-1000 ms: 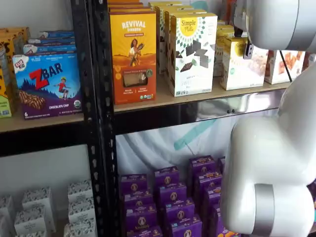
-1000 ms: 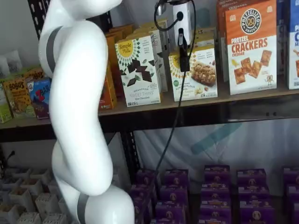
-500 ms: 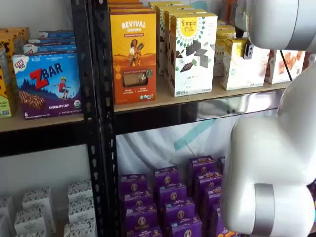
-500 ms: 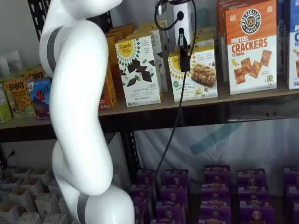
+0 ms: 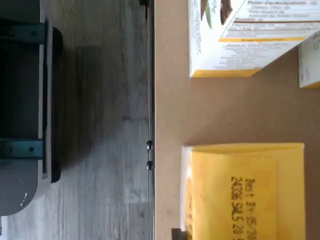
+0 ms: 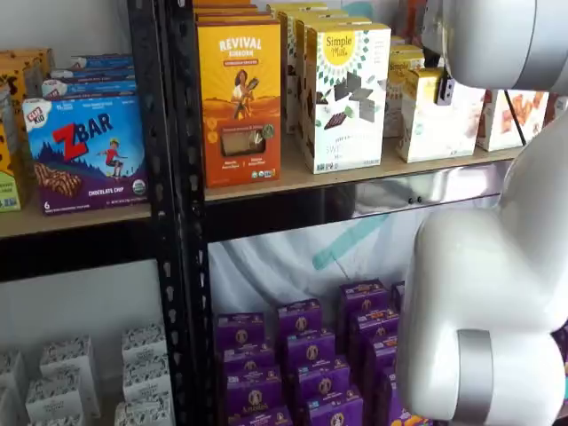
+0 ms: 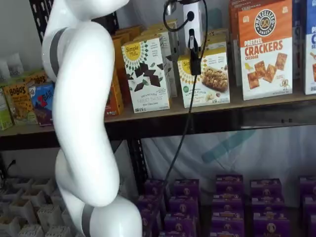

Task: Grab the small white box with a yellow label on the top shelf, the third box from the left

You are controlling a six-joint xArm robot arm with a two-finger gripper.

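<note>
Your gripper (image 7: 193, 49) hangs at the small white box (image 7: 207, 79) on the top shelf (image 7: 266, 101); you see one black finger at its front upper left, so I cannot tell the jaws' state. "Simple Mills" carton (image 7: 146, 74) and "Pretzel Crackers" (image 7: 265, 49) flank it.

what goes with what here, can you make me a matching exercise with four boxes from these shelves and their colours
Things:
1. short carton with a pale baked-snack picture
2. tall Pretzel Crackers carton
3. Zbar Chocolate Chip box
4. tall Revival carton

Colours:
A. blue and purple
B. white with a yellow top edge
C. yellow-orange all over
D. white and orange

Pairs: 1-B, 2-D, 3-A, 4-C
</note>
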